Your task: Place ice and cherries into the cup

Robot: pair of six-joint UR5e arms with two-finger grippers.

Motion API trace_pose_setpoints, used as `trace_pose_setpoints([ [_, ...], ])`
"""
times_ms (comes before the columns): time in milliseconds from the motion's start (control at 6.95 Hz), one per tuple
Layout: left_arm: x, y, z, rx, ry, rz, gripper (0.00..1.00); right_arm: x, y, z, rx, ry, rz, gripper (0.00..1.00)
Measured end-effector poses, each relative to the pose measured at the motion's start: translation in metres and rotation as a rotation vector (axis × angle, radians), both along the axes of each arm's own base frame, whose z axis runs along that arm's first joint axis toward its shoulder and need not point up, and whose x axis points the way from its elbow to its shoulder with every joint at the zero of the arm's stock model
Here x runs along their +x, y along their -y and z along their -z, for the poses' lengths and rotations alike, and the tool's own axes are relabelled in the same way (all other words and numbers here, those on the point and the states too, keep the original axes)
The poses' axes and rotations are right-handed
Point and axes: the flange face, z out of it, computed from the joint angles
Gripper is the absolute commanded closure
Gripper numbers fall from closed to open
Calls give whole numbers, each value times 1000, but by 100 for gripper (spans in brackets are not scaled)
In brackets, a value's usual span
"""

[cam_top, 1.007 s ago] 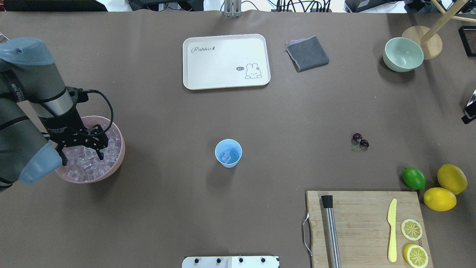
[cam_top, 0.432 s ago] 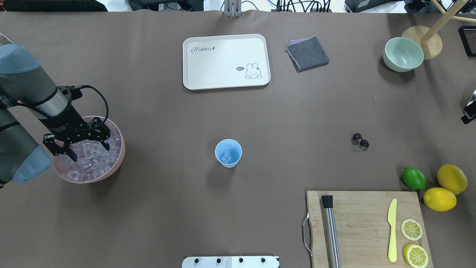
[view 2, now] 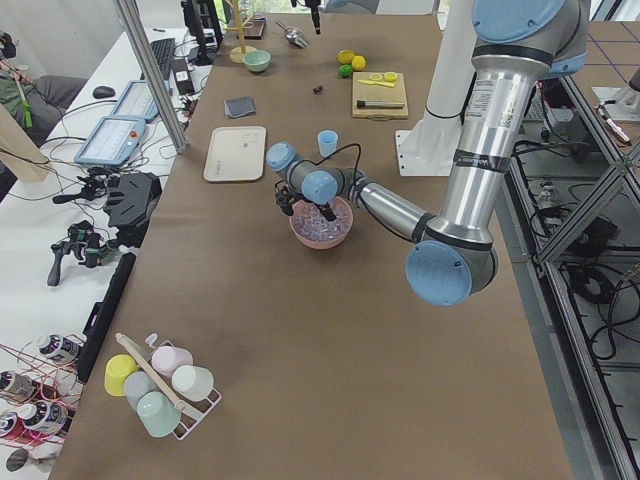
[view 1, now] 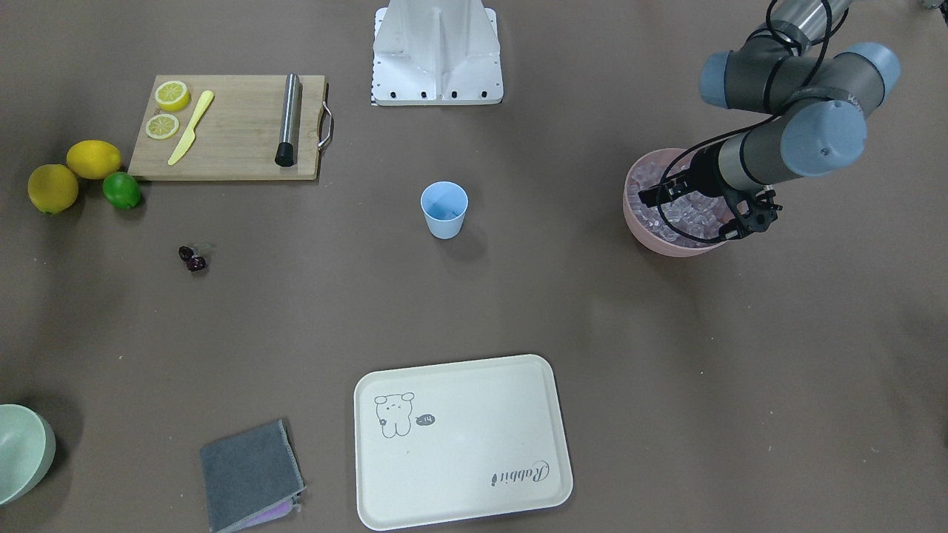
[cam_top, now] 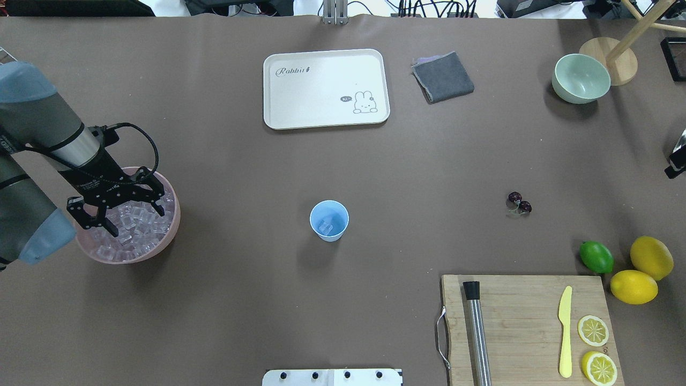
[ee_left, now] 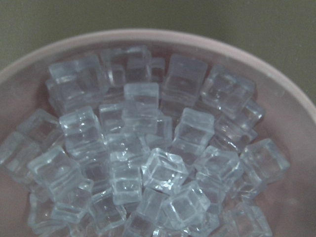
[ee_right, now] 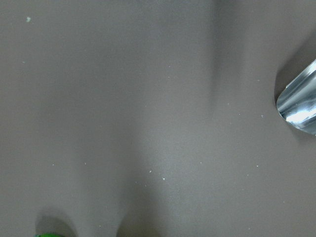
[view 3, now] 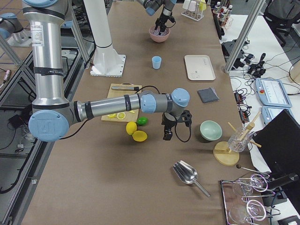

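Note:
The light blue cup [cam_top: 329, 220] [view 1: 444, 209] stands upright mid-table with an ice cube [cam_top: 326, 227] inside. More ice [cam_top: 134, 238] [ee_left: 148, 163] fills the pink bowl [cam_top: 174, 222] [view 1: 650, 238] at the left. My left gripper [cam_top: 136, 217] [view 1: 698, 215] hangs open just over that ice, nothing between its fingers. The dark cherries [cam_top: 519, 202] [view 1: 192, 258] lie on the table to the right, untouched. My right gripper [view 3: 169, 133] points down beyond the lemons, far from the cherries; it is open.
A white rabbit tray [cam_top: 326, 88] and a grey cloth [cam_top: 442, 76] lie at the back, a pale green bowl [cam_top: 581, 78] at the back right. A cutting board [cam_top: 528, 327] with muddler, knife and lemon slices sits front right, beside a lime [cam_top: 596, 257] and lemons [cam_top: 634, 286]. A metal scoop [ee_right: 301, 108] lies near the right gripper.
My left gripper turned and shifted slightly over the ice bowl, staying open. Cup and cherries have not moved.

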Motion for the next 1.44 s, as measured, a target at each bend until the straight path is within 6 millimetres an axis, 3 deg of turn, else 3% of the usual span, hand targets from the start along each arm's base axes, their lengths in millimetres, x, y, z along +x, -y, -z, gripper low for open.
trace_pose_setpoints([
  [864, 13, -13, -4, -16, -30, -34, 3, -1, 0, 0, 0, -1, 2, 0],
  [1439, 15, -23, -31, -32, -59, -58, 3, -2, 1, 1, 2, -1, 3, 0],
])
